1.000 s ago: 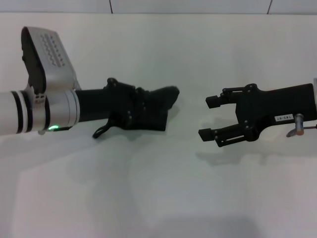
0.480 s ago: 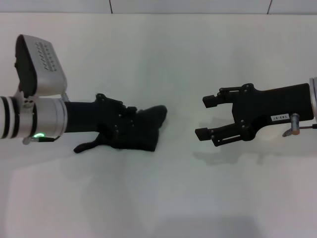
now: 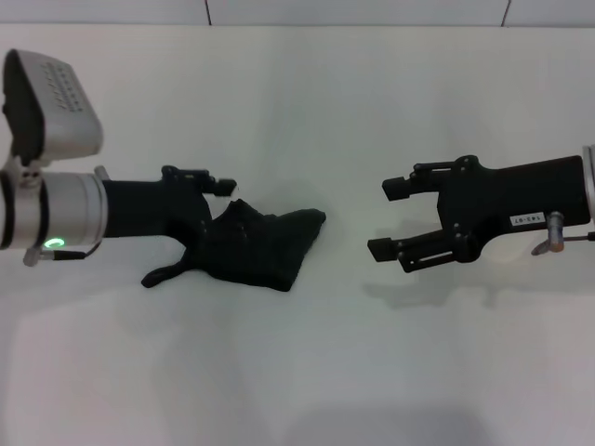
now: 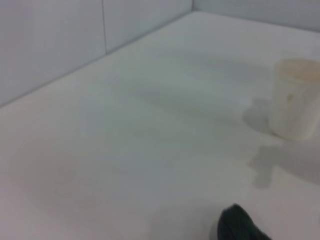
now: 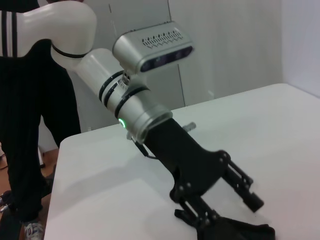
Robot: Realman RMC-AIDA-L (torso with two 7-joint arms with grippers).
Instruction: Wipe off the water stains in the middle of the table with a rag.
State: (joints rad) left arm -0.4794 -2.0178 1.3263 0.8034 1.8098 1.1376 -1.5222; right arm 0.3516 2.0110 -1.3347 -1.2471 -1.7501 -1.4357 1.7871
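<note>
The black rag [image 3: 265,246] lies crumpled on the white table [image 3: 307,111], left of the middle. My left gripper [image 3: 216,218] is at the rag's left end and stands open: one finger [image 3: 209,178] is lifted clear above the cloth, the other is down against it. The right wrist view shows the same: the left gripper [image 5: 225,210] is spread over the rag [image 5: 235,232]. My right gripper [image 3: 390,219] is open and empty, hovering to the right of the rag with a gap between them. No orange-tan water stain shows in any view.
A cream paper cup [image 4: 294,97] stands on the table in the left wrist view, with a faint grey patch [image 4: 260,170] in front of it. A person in dark clothes [image 5: 30,125] stands beyond the table's edge behind the left arm.
My left arm has drawn back to the left, dragging the rag at first. Its fingers have now opened off the rag, which lies crumpled. The right gripper has hardly moved.
</note>
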